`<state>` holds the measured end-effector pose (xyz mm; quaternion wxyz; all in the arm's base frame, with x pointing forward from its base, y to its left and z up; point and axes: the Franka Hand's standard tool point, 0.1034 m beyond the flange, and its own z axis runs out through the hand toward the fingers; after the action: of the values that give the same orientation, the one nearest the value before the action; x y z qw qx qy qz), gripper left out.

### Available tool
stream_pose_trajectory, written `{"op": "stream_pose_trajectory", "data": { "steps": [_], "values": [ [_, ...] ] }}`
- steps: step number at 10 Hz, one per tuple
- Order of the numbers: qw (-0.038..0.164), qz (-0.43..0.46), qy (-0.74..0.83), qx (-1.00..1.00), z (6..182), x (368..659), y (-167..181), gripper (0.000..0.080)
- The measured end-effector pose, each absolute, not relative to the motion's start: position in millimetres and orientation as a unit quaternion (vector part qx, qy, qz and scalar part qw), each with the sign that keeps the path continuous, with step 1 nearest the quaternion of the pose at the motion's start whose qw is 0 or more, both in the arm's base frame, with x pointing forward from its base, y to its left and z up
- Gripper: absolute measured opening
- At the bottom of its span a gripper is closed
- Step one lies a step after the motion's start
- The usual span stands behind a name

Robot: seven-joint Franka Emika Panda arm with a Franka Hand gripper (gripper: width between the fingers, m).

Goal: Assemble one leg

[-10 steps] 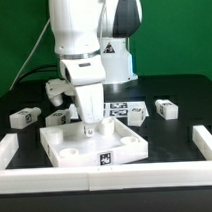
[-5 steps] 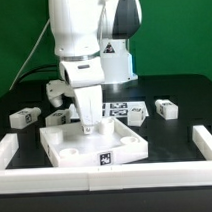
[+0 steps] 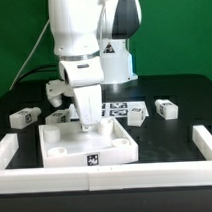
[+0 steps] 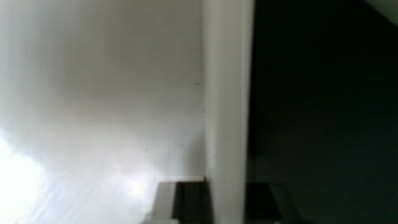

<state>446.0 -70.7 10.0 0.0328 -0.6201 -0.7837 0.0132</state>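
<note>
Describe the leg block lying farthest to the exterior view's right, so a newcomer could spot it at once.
Start at the large flat white square piece with corner holes on the black table. Behind it, on the exterior view's right, lies the small white plastic oblong block with a black-and-white tag. Unlike its twin beside the marker board, it is the outermost block on that side.

Square white panel with corner holes, lower centre, tag on front edge. White rail along bottom. Behind it, marker board mid-frame. Black table, green backdrop upper right.
</note>
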Motion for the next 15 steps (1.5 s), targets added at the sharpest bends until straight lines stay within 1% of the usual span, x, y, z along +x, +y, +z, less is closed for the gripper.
{"op": "stream_pose_trajectory", "data": {
  "steps": [3,5,10,12,13,15],
  "values": [
    [0.033,0.013,-0.784,-0.62,10.0,446.1,-70.8,0.0063],
    [0.024,0.006,-0.753,-0.657,10.1,447.7,-61.4,0.0063],
    [0.032,-0.004,-0.725,-0.688,11.6,455.6,3.1,0.0063],
    [0.032,-0.009,-0.718,-0.696,13.7,465.3,37.7,0.0063],
    [0.034,-0.006,-0.712,-0.702,12.6,470.8,50.2,0.0063],
    [0.032,-0.012,-0.711,-0.702,14.1,486.5,69.8,0.0063]
  ]
}}
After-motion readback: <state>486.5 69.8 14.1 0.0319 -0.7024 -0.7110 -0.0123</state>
